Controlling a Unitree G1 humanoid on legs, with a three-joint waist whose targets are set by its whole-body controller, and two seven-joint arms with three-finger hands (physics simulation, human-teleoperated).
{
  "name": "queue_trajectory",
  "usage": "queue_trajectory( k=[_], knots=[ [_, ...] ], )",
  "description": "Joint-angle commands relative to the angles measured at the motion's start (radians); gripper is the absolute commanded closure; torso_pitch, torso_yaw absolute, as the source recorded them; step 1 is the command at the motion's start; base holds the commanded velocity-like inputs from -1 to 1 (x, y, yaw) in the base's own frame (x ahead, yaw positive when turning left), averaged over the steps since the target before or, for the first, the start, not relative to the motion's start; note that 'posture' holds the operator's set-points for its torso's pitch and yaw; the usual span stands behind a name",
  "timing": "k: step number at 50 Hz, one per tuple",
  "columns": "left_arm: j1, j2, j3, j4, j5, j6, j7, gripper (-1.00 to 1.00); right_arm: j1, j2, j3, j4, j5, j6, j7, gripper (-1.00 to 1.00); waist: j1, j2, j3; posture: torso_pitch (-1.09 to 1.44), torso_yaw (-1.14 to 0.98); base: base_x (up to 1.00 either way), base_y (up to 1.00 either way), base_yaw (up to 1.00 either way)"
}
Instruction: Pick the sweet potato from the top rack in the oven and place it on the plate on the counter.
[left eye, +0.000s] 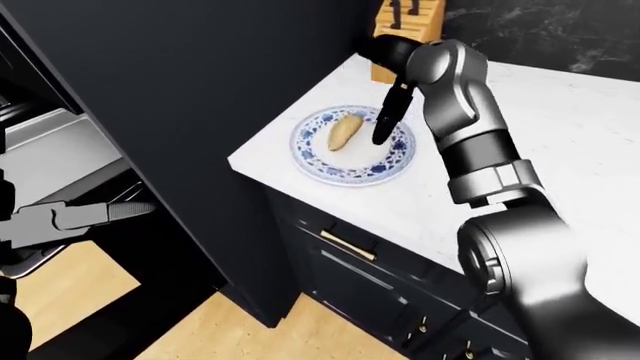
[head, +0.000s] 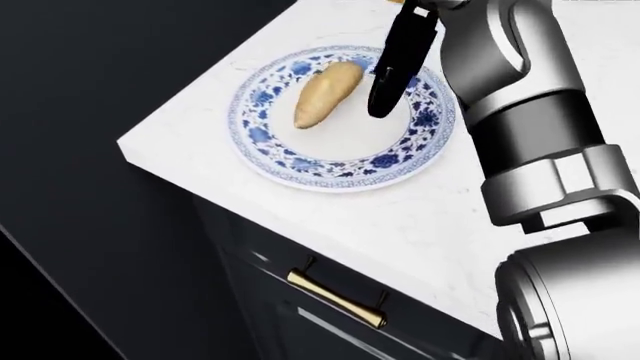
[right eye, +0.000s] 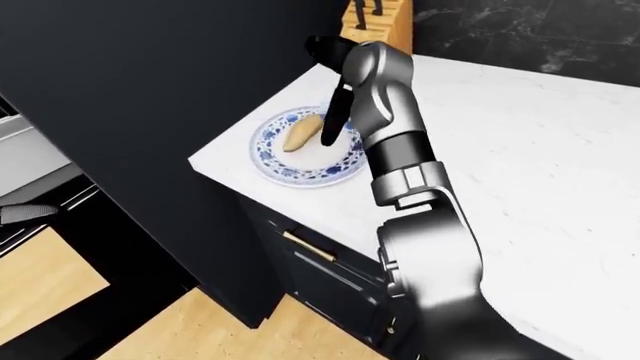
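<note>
We are seeing sweet potato (head: 325, 93) lying on blue-patterned plate (head: 258, 135), upper centre of head view. Right hand (head: 398, 64) hanging just beside it, fingers (head: 385, 94) spread, gripping nothing. Left hand (left eye: 70, 220), lower left, fingers extended. White marble tabletop (head: 430, 217) sitting over dark cabinet, brass handle (head: 338, 298); wood floor (left eye: 240, 337) below.

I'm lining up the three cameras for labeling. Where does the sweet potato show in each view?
Left-eye view: sweet potato upper middle, on the plate.
Head view: top centre, lying on the plate's left half.
Right-eye view: upper middle, left of centre, on the plate.
Shared landmark: the right hand hangs just right of it in every view.
</note>
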Motion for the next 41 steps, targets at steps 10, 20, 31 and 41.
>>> queue_trajectory(
  k=[10, 20, 31, 41],
  knots=[
    [-0.003, 0.048, 0.033, -0.014, -0.053, -0.026, 0.041, -1.00, -0.118, -0.068, -0.039, -0.217, 0.023, 0.108, 0.077, -1.00, -0.001, 0.000, -0.021, 0.00, 0.00, 0.00, 0.00, 0.00],
    [-0.001, 0.060, 0.041, -0.014, -0.059, -0.022, 0.046, -1.00, -0.058, -0.153, -0.091, -0.698, -0.004, 0.447, 0.258, -1.00, 0.006, -0.009, -0.009, 0.00, 0.00, 0.00, 0.00, 0.00],
    [-0.016, 0.073, 0.055, -0.014, -0.061, 0.001, 0.042, -1.00, 0.009, -0.281, -0.151, -1.005, -0.003, 0.650, 0.289, -1.00, 0.007, -0.012, -0.001, 0.00, 0.00, 0.00, 0.00, 0.00],
    [-0.021, 0.079, 0.068, -0.014, -0.057, 0.010, 0.030, -1.00, -0.061, -0.409, -0.170, -0.975, 0.054, 0.655, 0.197, -1.00, 0.005, -0.009, 0.004, 0.00, 0.00, 0.00, 0.00, 0.00]
  ],
)
